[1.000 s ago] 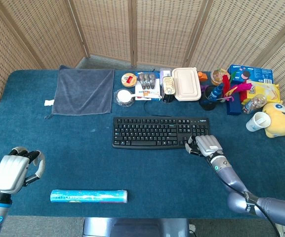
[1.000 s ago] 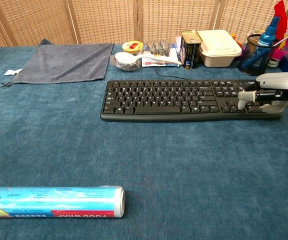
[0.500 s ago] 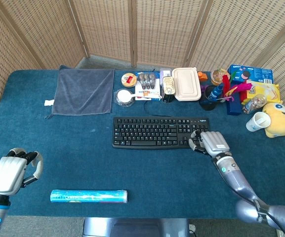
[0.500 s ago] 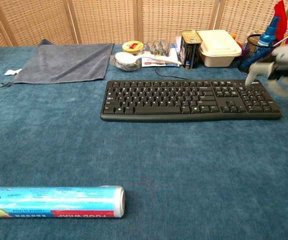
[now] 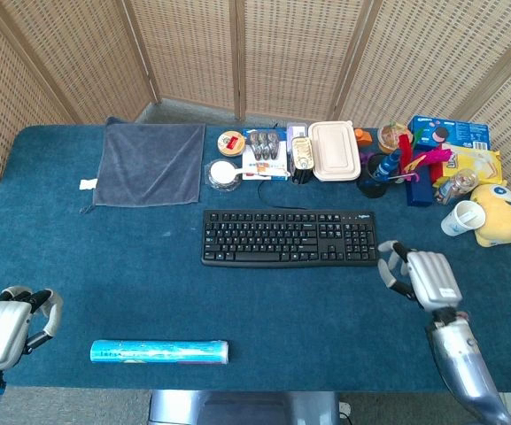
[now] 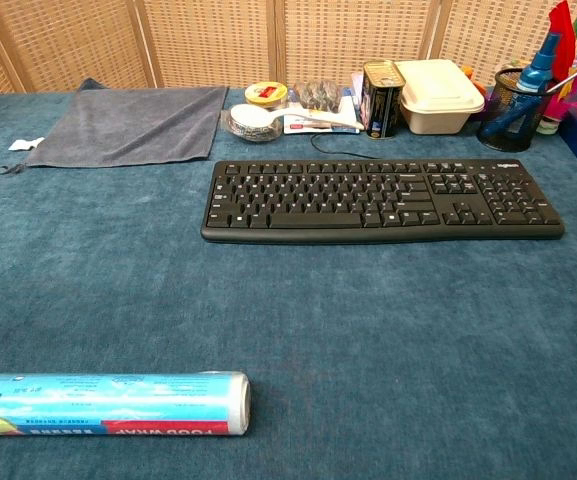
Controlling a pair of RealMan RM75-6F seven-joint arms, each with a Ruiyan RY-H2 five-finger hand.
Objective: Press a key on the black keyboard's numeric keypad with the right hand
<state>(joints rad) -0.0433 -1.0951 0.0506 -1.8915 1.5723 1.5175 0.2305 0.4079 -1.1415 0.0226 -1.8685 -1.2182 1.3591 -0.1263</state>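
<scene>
Keyboard (image 5: 290, 238) untouched — your right hand (image 5: 423, 278) sits off its right end, fingers apart, holding nothing; left hand (image 5: 5, 323), near the tabletop's front-left corner, looks loosely curled, seemingly empty.

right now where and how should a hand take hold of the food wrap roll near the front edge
Grip the food wrap roll around its middle, coming down from above with fingers across its width. It lies flat, long axis left to right, with open cloth on both long sides. The left hand is nearer it than the right hand.
</scene>
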